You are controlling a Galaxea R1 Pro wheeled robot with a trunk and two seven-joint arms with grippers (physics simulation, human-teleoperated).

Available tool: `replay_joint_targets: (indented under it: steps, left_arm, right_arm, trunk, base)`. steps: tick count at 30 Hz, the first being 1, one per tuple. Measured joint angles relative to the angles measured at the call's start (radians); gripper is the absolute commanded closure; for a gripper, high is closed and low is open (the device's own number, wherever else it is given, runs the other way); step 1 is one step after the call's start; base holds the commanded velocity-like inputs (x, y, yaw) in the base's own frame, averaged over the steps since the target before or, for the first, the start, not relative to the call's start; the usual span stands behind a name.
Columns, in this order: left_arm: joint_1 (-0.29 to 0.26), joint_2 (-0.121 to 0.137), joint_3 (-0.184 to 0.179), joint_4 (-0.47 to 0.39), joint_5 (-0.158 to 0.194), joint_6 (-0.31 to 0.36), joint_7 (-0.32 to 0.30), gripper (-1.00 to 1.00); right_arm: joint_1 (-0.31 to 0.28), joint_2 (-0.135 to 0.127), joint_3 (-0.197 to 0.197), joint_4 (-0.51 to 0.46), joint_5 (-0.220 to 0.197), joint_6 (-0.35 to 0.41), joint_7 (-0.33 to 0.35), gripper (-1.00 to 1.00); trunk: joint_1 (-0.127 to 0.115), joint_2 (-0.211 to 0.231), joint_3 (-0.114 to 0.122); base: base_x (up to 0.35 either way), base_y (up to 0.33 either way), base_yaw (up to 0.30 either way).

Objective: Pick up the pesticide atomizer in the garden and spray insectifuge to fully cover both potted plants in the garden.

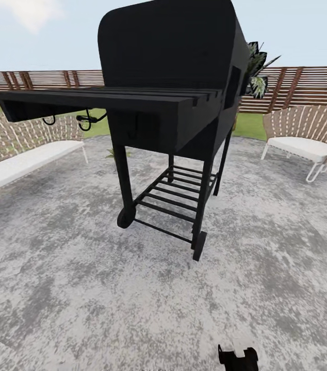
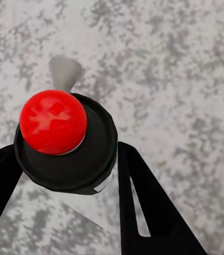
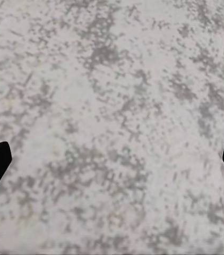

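Under you is the round patio [image 1: 81, 288], a mottled grey paved floor that runs out to the lawn by the wooden fence [image 1: 308, 85]. Standing straight on it ahead of you is the black grill [image 1: 174, 103], resting on two small wheels and its legs, with a slatted lower rack just above the paving. You have a wicker seat with a white cushion [image 1: 19, 165] at the patio's left edge and another [image 1: 308, 139] at its right

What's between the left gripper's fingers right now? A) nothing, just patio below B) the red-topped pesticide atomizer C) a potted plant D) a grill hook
B: in the left wrist view the pesticide atomizer, with its red top and black body, sits between the two black fingers of the left gripper, above the mottled grey patio.
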Motion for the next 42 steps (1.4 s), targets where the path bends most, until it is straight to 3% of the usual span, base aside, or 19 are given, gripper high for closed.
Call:
replay_joint_targets:
  steps: [28,42]
  left_arm:
    - [0.000,0.000,-0.003,0.000,-0.002,0.000,0.000,1.00]
    - [0.000,0.000,-0.002,0.000,0.000,0.000,0.000,1.00]
  right_arm:
    - [0.000,0.000,0.002,0.000,0.000,0.000,0.000,-1.00]
    - [0.001,0.000,0.001,0.000,0.000,0.000,0.000,-1.00]
  trunk:
    - [0.000,0.000,-0.016]
    - [-0.001,0.000,-0.024]
  base:
    - [-0.039,-0.028,-0.294]
    - [0.272,-0.027,-0.294]
